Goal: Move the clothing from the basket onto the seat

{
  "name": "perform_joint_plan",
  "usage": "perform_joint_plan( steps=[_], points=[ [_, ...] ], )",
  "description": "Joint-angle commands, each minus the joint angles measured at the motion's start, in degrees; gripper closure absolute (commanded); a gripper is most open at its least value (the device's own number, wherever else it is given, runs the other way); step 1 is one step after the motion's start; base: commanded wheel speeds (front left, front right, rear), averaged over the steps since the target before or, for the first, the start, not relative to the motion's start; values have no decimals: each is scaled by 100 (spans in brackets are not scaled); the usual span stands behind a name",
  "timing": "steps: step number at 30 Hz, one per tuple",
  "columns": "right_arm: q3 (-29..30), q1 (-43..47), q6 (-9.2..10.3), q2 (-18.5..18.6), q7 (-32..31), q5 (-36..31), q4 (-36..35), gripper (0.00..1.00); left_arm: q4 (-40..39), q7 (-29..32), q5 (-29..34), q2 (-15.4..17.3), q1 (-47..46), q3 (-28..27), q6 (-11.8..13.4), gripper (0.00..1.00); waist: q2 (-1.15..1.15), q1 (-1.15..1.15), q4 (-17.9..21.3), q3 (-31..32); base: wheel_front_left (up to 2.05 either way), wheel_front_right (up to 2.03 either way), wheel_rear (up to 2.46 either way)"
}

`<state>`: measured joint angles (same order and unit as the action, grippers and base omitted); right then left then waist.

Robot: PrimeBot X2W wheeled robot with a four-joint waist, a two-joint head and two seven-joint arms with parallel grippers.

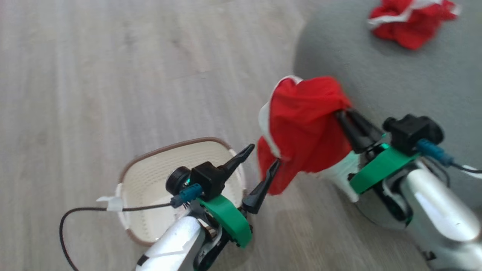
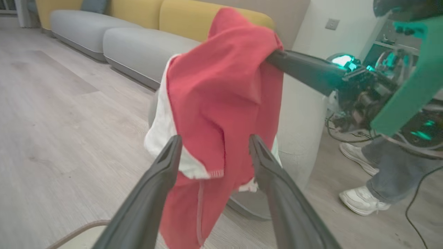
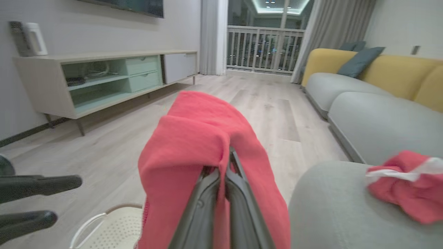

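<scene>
Ops: Handling on the red garment (image 1: 305, 128)?
Arm: Light, thin, fully limp. Drapes and folds over whatever carries it, zero stiffness. Not fragile. More likely to snag or drag a loose hem than to slip. Best taken by a bunched fold near the top, as now.
Ops: Fingers?
Arm: Right gripper (image 1: 343, 113) pinched tight on an upper fold, cloth tented over both tips. Left gripper (image 1: 263, 154) spread wide, holding nothing, lower hem hanging close by its tips. Can't tell contact.
Ops: Position, looks?
Arm: Hanging in the air just beside the seat (image 1: 395, 86), at its near edge, not laid down yet. Bright red, white panel and trim down one side, stitched hem. Second red garment (image 1: 410, 20) crumpled on the seat, further in, white stripe showing. Basket (image 1: 150, 177) on the floor, well apart from the seat.
</scene>
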<state>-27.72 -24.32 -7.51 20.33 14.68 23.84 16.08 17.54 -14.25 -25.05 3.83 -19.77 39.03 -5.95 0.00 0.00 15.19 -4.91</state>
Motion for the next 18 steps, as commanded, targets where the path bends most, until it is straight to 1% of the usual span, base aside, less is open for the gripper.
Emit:
perform_joint_plan(
  steps=[1, 5, 9, 14, 18],
  points=[
    [98, -47, 2, 108, 32, -53, -224, 100, -172, -70, 50, -26, -153, -143, -36, 0, 0, 0, 382, -90, 0, 0, 0],
    [327, 12, 2, 209, 32, -107, -311, 100, -196, -72, 67, -56, -146, -136, -67, 0, 0, 0, 629, -145, 0, 0, 0],
    [466, 70, 2, 270, 32, -128, -388, 100, -233, -73, 115, -74, -167, -149, -82, 0, 0, 0, 731, -216, 0, 0, 0],
    [611, 101, 2, 246, 32, -180, -485, 100, -243, -73, 156, -83, -200, -187, -101, 0, 0, 0, 751, -329, 0, 0, 0],
    [792, 64, 2, 193, 32, -190, -571, 100, -261, -74, 215, -85, -324, -247, -110, 0, 0, 0, 674, -610, 0, 0, 0]
  ],
)
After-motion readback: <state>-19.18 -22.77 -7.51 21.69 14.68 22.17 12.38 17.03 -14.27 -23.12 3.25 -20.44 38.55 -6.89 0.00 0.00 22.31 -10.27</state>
